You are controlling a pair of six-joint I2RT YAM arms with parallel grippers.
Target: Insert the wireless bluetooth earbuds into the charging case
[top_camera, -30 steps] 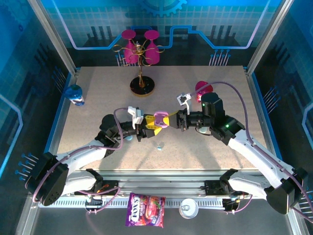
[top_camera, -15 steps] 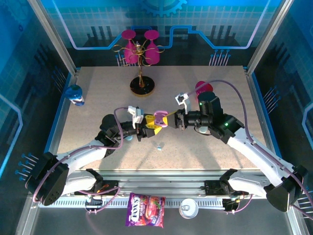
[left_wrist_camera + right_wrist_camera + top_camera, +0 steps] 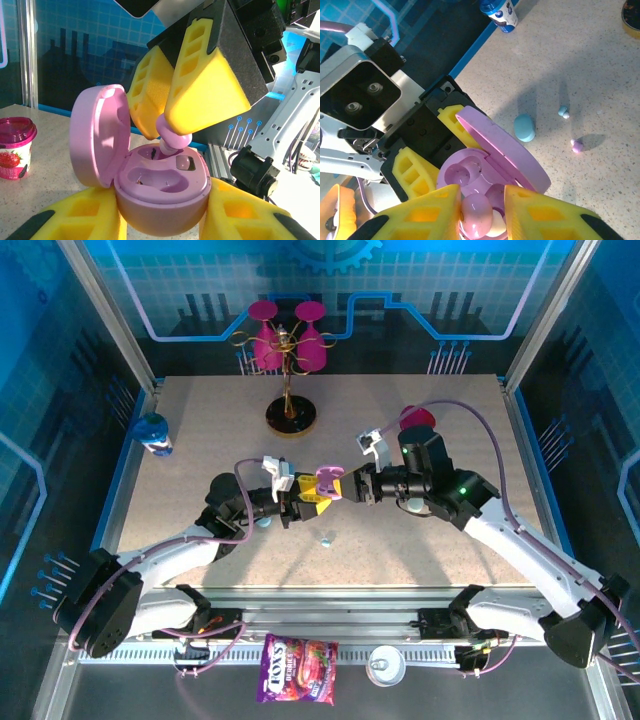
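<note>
**A:** Item one: charging case (image 3: 160,200), pink, lid swung open. It is clamped between the fingers of the left gripper (image 3: 160,217) and held off the table, mid-scene.

**B:** Item two?

**A:** Pink earbud (image 3: 172,142). Its head sits between the yellow fingers of the right gripper (image 3: 481,205). Pinched or just freed, I cannot tell.

**B:** Orientation?

**A:** Long axis near upright, slightly tilted. The stem points down into one socket, the other is empty.

**B:** Step?

**A:** Insertion, half done by my judgement. Next calls for a straight press along the stem, then the fingers parting and lifting clear. A loose pinkish bud (image 3: 577,146) waits on the table.
</note>
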